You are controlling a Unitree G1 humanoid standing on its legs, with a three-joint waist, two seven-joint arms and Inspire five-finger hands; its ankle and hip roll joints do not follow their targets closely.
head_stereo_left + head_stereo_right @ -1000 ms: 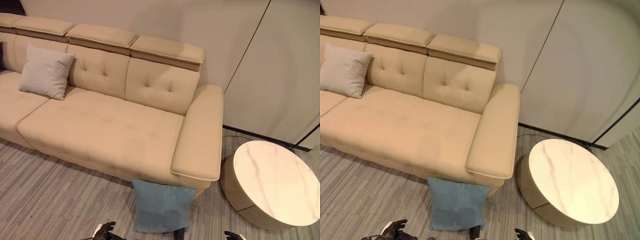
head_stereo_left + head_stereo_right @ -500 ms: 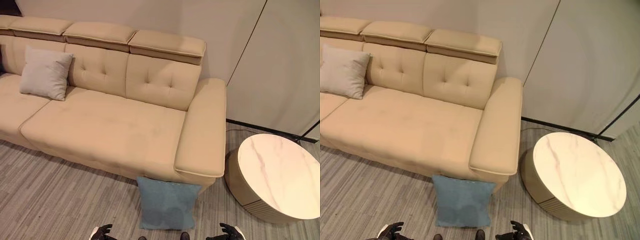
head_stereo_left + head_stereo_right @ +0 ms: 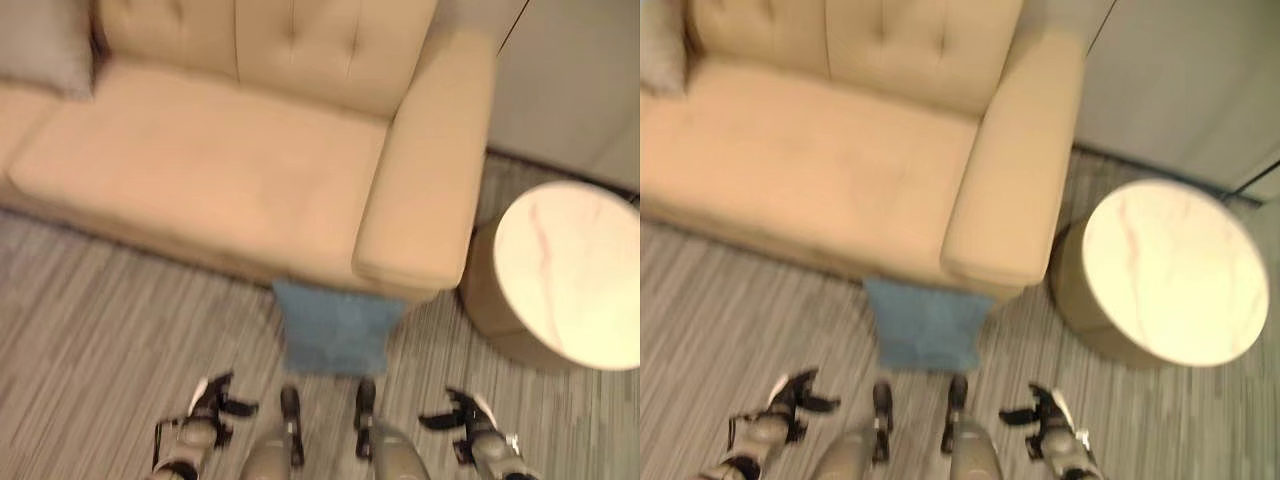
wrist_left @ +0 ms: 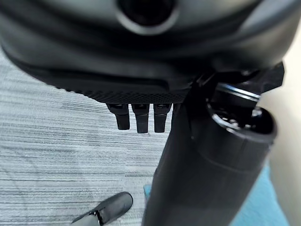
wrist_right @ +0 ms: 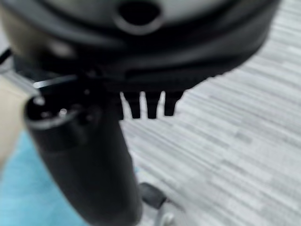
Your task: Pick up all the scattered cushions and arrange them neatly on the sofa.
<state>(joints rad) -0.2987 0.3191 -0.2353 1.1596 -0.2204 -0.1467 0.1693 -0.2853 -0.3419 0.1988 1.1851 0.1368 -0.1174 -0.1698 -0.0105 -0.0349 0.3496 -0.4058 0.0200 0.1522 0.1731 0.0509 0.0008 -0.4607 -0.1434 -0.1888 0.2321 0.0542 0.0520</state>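
Note:
A blue cushion [image 3: 333, 328] lies on the floor, leaning against the front of the beige sofa [image 3: 220, 170] below its right armrest. A grey cushion [image 3: 40, 45] rests on the sofa seat at the far left. My left hand [image 3: 213, 404] hangs low to the left of the blue cushion, fingers straight and holding nothing. My right hand [image 3: 460, 418] hangs to the cushion's right, also open and holding nothing. In the left wrist view the fingers [image 4: 137, 117] point down over the carpet, with a corner of the blue cushion [image 4: 268, 207] beyond. The right wrist view shows straight fingers [image 5: 149, 104] and the blue cushion [image 5: 23, 193].
A round marble-topped side table [image 3: 570, 270] stands right of the sofa's armrest [image 3: 425, 190]. Striped grey carpet [image 3: 90, 330] covers the floor in front of the sofa. Pale wall panels [image 3: 580, 70] rise behind the table.
The camera has tilted down and moved closer, so the sofa's headrests have left the view. Both hands now show fully near the bottom, on either side of the blue cushion.

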